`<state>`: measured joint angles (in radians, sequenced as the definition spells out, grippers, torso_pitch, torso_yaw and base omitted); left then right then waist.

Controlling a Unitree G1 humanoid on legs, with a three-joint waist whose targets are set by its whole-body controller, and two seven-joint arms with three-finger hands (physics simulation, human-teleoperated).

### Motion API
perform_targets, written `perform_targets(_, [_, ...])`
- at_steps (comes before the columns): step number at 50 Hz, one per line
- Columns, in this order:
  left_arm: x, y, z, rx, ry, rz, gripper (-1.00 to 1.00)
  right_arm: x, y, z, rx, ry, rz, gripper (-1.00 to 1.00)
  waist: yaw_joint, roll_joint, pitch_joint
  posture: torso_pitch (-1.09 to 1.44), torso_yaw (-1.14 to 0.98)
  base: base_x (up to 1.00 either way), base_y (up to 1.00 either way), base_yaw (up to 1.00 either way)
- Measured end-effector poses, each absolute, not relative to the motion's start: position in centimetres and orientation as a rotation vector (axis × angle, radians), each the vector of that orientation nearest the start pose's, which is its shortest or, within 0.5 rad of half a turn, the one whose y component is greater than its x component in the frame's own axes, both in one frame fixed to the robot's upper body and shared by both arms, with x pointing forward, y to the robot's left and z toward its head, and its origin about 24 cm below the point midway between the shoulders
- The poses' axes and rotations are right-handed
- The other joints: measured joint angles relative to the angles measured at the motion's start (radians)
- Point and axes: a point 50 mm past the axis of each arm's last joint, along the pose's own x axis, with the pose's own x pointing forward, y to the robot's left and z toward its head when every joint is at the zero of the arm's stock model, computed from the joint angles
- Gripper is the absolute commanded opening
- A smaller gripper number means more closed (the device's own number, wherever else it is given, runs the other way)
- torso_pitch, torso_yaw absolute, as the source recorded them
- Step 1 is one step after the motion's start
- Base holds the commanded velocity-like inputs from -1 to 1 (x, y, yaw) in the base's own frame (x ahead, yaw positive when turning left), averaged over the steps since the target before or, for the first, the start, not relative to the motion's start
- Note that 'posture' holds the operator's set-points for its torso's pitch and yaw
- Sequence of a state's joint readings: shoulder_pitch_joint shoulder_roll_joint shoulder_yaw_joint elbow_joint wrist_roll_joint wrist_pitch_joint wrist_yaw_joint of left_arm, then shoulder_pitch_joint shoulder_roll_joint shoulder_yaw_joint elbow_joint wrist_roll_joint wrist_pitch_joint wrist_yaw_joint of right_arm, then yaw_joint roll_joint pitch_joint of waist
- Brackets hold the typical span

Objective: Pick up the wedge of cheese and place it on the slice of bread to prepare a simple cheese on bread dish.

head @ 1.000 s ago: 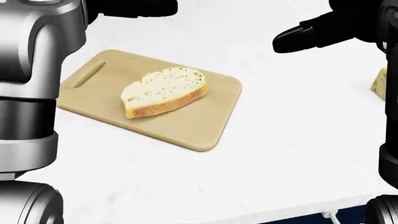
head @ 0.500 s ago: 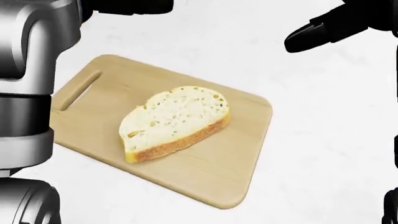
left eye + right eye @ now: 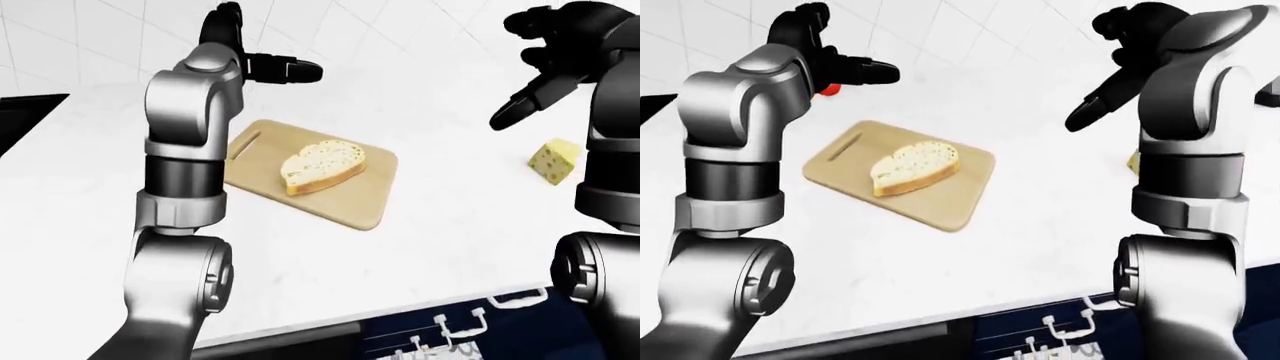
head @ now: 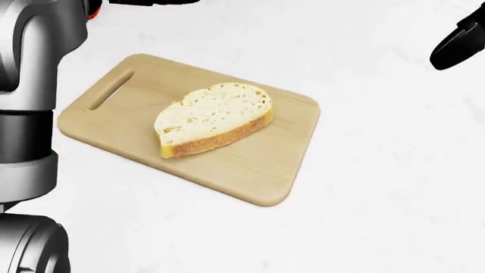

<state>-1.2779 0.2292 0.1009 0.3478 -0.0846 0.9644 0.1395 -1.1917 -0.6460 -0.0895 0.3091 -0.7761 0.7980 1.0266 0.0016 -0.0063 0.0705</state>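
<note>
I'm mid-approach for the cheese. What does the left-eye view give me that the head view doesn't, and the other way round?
Only the left-eye view shows the cheese wedge, lying on the white counter at the view's right, apart from the board. It also shows both whole hands raised and open: left hand, right hand.

Only the head view gives a close look at the bread's crust and the board's handle slot.

Both show the bread slice lying on the cutting board.

Both arms raised, elbows bent — left hand [image 3: 262,66] and right hand [image 3: 548,60] empty, fingers apparently spread (partly cropped).
</note>
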Motion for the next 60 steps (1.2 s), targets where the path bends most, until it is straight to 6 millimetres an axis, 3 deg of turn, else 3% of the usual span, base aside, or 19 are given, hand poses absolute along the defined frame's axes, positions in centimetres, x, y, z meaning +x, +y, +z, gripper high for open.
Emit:
perform_targets(15, [38.3,12.7,31.2,0.120,0.019,0.047,1.00,33.5,-28.5,35.1,-1.038,0.334,-0.106,1.00,-0.004,0.004,-0.014,0.00,0.00,0.00,0.00,0.00])
perform_targets(23, [38.3,12.7,30.9,0.121,0.031,0.051,1.00,34.1,-29.4,34.9,-1.221,0.364,-0.128,1.00,-0.007,0.001,-0.017,0.00,0.00,0.00,0.00,0.00])
perform_targets(29, [38.3,12.7,30.8,0.121,0.030,0.046,1.00,34.4,-29.9,34.3,-1.271,0.439,-0.112,1.00,-0.007,-0.003,-0.018,0.00,0.00,0.00,0.00,0.00])
perform_targets(32, [38.3,12.9,30.8,0.121,0.031,0.052,1.00,34.6,-30.6,34.2,-1.208,0.457,-0.099,1.00,-0.006,-0.002,-0.017,0.00,0.00,0.00,0.00,0.00])
perform_targets(41, [38.3,13.1,31.2,0.121,0.025,0.057,1.00,33.0,-33.2,33.6,-1.342,0.586,-0.171,1.00,-0.005,-0.011,-0.015,0.00,0.00,0.00,0.00,0.00])
perform_targets(50, [38.1,12.5,31.5,0.127,0.018,0.042,1.00,32.1,-32.4,32.9,-1.427,0.614,-0.081,1.00,-0.005,-0.016,-0.010,0.00,0.00,0.00,0.00,0.00])
perform_targets(60, [38.1,12.6,31.2,0.124,0.022,0.047,1.00,31.6,-32.0,30.4,-1.500,0.655,-0.012,1.00,-0.002,-0.022,-0.012,0.00,0.00,0.00,0.00,0.00])
